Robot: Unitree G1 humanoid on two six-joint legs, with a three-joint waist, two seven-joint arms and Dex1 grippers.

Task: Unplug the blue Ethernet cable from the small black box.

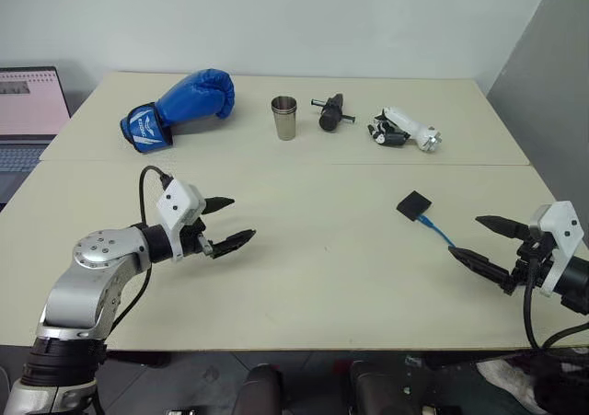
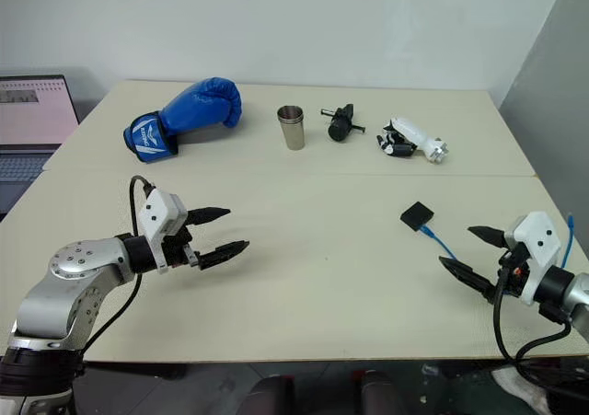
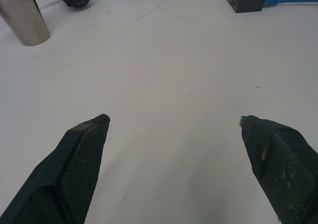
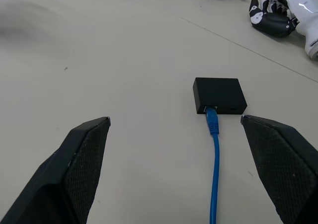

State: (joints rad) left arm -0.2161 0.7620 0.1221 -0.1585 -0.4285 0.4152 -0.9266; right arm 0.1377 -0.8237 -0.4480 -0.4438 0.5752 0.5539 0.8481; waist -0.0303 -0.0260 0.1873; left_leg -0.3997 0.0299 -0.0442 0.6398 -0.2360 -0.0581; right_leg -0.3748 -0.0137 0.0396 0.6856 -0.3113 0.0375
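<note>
The small black box [image 1: 414, 203] is seen lying flat on the right half of the bench [image 1: 313, 277], roughly midway between the far and near edges. The blue Ethernet cable [image 4: 214, 154] is plugged into the box's near edge; from there it runs across the surface toward the right edge of the bench.

The right gripper [image 1: 490, 241] is held above the bench close to the right edge, just short of the cable's run, with its 2 black fingers spread wide and nothing grasped. In the right wrist view the box and plug are framed between the 2 fingers but lie well ahead of them, untouched.

The left gripper [image 1: 225, 223] is held over the left half of the bench, toward the near edge, fingers likewise spread and empty.

Along the far edge, a blue boxing glove [image 1: 180, 107], a metal cup [image 1: 284, 118], a black cylindrical tool [image 1: 331, 112] and a white-and-black device [image 1: 403, 129] are set in a row.
</note>
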